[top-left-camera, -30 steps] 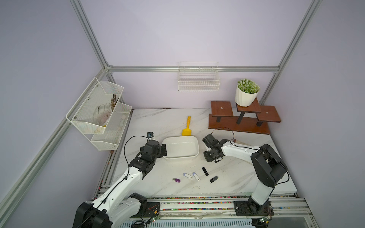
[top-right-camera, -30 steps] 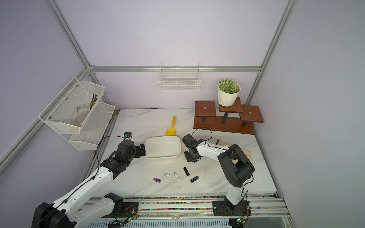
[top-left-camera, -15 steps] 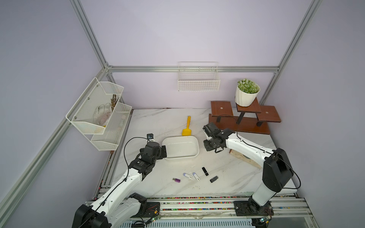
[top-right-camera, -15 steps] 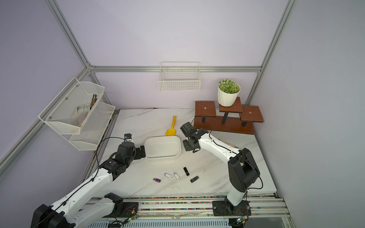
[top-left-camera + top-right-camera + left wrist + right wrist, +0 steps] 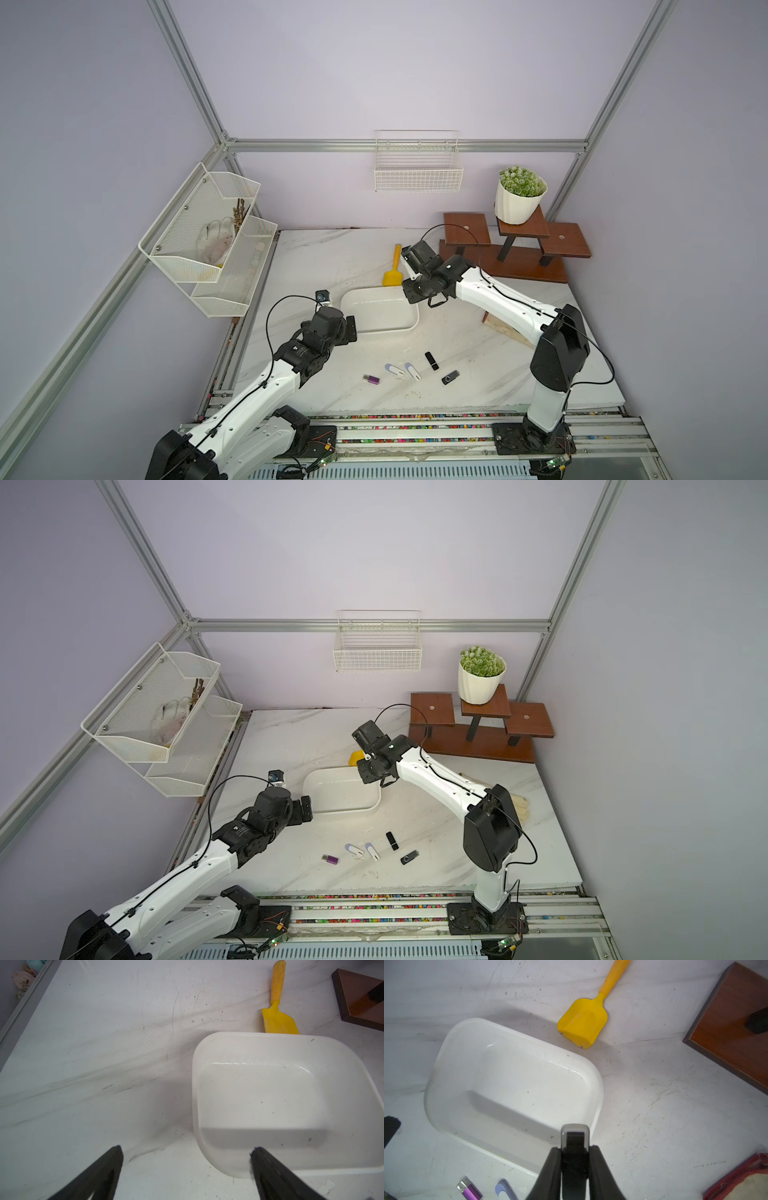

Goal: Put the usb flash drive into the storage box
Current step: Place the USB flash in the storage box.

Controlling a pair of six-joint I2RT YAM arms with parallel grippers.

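Right gripper [image 5: 575, 1149] pinching usb flash drive [image 5: 575, 1136] over storage box [image 5: 508, 1084] corner; left gripper [image 5: 186, 1148], I read, spread wide

No legible txt, nos. or brand anywhere. Tiny white logo-like mark on black left wrist link [image 5: 296, 348], just behind left gripper [image 5: 186, 1148], too small to read. Same sort of white speck on right wrist link [image 5: 450, 266], behind right gripper [image 5: 574, 1149], also unreadable. Faint imprint on black usb flash drive [image 5: 575, 1136] pinched in right gripper's jaws, blurred, chars can't be made out
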